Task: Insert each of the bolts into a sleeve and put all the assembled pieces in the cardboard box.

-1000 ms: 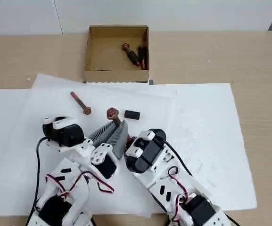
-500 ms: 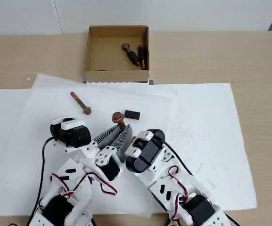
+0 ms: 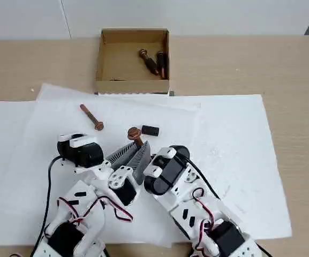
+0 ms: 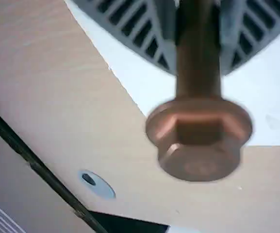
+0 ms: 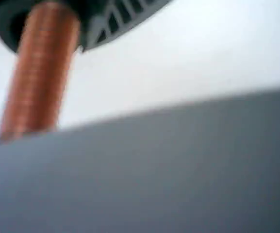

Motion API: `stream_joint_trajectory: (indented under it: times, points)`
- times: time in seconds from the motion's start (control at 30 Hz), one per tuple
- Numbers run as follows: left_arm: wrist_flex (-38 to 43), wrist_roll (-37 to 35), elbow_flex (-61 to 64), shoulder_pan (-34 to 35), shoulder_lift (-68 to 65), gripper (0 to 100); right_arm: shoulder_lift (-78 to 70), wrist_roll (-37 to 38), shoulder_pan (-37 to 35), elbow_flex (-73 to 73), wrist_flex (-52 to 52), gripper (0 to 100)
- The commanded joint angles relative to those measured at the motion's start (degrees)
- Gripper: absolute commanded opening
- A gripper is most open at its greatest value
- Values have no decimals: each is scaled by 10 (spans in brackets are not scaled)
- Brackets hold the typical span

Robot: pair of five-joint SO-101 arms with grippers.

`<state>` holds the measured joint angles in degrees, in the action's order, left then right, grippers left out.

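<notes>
My left gripper [image 3: 135,145] is shut on a copper bolt [image 3: 133,132] over the white paper, and the hex head [image 4: 198,141] pokes out past the grey ribbed fingers [image 4: 125,29]. The bolt's threaded shank [image 5: 38,73] comes out of the same ribbed fingers [image 5: 115,19] in the right wrist view. My right arm [image 3: 165,170] sits close beside the left gripper, its gripper tucked under its own body. A short black sleeve [image 3: 150,130] lies on the paper just right of the bolt head. A second bolt [image 3: 91,116] lies loose farther left. The cardboard box [image 3: 105,59] holds assembled pieces [image 3: 153,61].
White paper sheets [image 3: 224,150] cover the near part of the wooden table [image 3: 250,59]. The box stands at the paper's far edge. Open paper stretches to the right of the arms. A blurred grey surface [image 5: 154,174] takes up the near part of the right wrist view.
The left arm shifted a little to the right with the bolt, so the bolt head now sits closer to the black sleeve. The right arm barely moved.
</notes>
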<state>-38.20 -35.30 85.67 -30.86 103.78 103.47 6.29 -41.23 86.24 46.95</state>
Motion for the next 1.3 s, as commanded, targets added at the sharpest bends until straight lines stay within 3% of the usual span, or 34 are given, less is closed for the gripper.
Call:
stream_joint_trajectory:
  times: [0.0, 0.73, 1.03, 1.27]
  points:
    - [34, 0, -3, 25, 4, 5, 4, 7, 3, -48, -14, 3]
    - [32, 7, 34, -12, 4, 5, 4, 7, 3, -49, -15, 3]
    - [-94, 35, 10, -78, 4, 5, 4, 7, 5, -49, -14, 3]
    - [-106, 63, 6, -78, 4, 5, 4, 7, 4, -46, -14, 3]
